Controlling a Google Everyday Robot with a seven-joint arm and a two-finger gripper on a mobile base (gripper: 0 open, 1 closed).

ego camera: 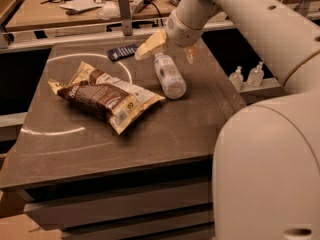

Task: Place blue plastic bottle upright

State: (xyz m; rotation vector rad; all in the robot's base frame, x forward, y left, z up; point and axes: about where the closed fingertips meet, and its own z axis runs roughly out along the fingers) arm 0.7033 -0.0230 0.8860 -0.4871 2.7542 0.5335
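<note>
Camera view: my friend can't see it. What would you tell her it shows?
A robot arm's gripper hangs open over the far end of a clear plastic bottle, which lies on its side on a dark table. A brown-and-yellow snack bag lies flat on the table, left of the bottle in the picture and apart from it.

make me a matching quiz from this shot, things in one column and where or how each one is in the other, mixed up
Things:
1. bottle
2. snack bag
3. gripper
4. pump bottles

Places or states:
a. upright on the ledge beside the table
b. lying on its side near the back of the table
c. open, one finger on either side of the bottle's far end
d. lying flat on the table, nearer the camera than the bottle

Pairs: 1-b, 2-d, 3-c, 4-a
</note>
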